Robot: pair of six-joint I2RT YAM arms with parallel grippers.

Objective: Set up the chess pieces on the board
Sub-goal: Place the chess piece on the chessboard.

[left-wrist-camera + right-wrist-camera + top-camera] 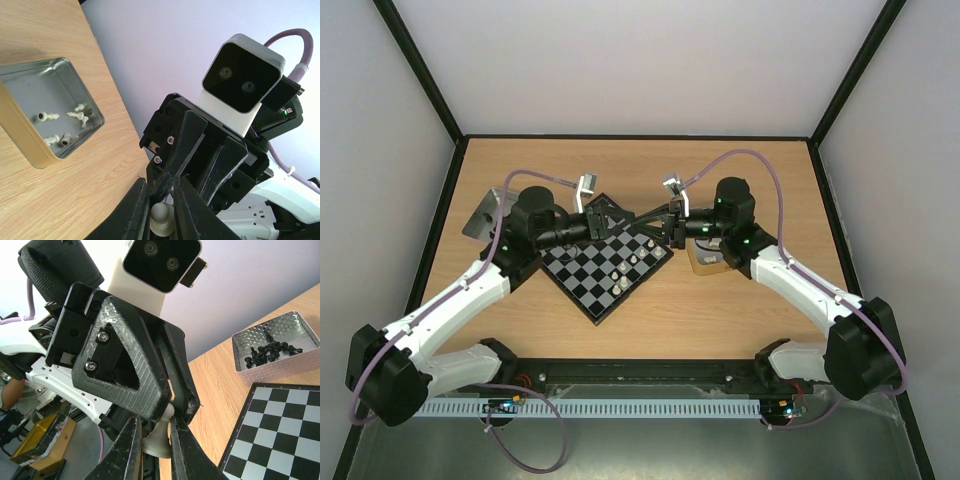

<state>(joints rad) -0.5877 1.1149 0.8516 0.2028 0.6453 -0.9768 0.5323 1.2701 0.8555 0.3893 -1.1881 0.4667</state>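
You are handing over a white chess piece (159, 441) in mid-air above the far corner of the board (588, 288), with the right gripper (154, 427) and the left gripper (162, 200) both pinching it, so the next move is calling for one clean release before carrying it down.

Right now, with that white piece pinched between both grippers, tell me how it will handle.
The white piece looks small and rigid, so probably light and stiff in the right gripper. Its rounded, smooth head at the left gripper may slip or swivel. Pieces in the tray lie toppled, so it likely tips easily.
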